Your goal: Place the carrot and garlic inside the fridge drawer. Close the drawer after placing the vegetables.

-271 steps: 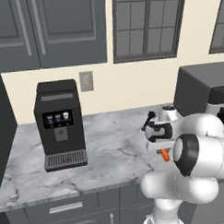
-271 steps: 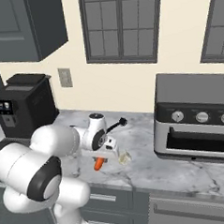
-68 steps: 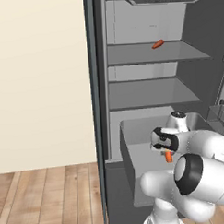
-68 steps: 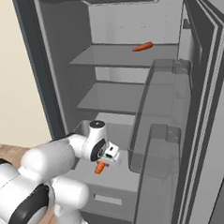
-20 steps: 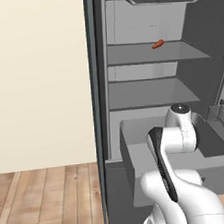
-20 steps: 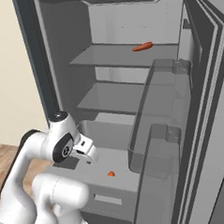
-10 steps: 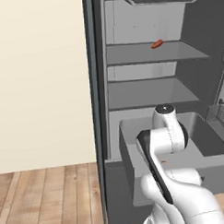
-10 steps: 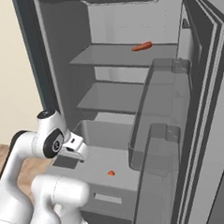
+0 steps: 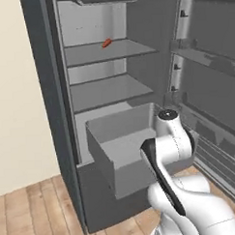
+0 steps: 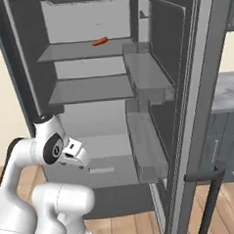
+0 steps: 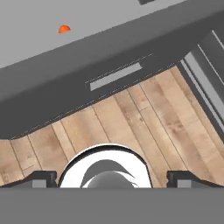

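Carrot (image 11: 64,29) in fridge drawer (image 9: 119,160), upper left of hand view; gripper (image 11: 111,177) spread wide, empty, over wood floor (image 11: 144,113).

Fridge (image 9: 43,93): one, with one door (image 10: 197,109) swung wide. Shelves inside: two, an upper (image 9: 123,49) and a lower (image 9: 108,91). Door bins: two, one high (image 10: 148,78) and one low (image 10: 145,146). Drawers: one light grey drawer (image 9: 99,154) standing pulled out, bearing one recessed handle (image 11: 114,75). Orange items: two, of different kinds. One carrot (image 11: 64,29) lies in the grey drawer, partly hidden by its edge; one reddish piece (image 9: 106,43) sits on the upper shelf. Robot arm (image 9: 171,141): one. Floor: one stretch of wooden boards (image 11: 131,113).
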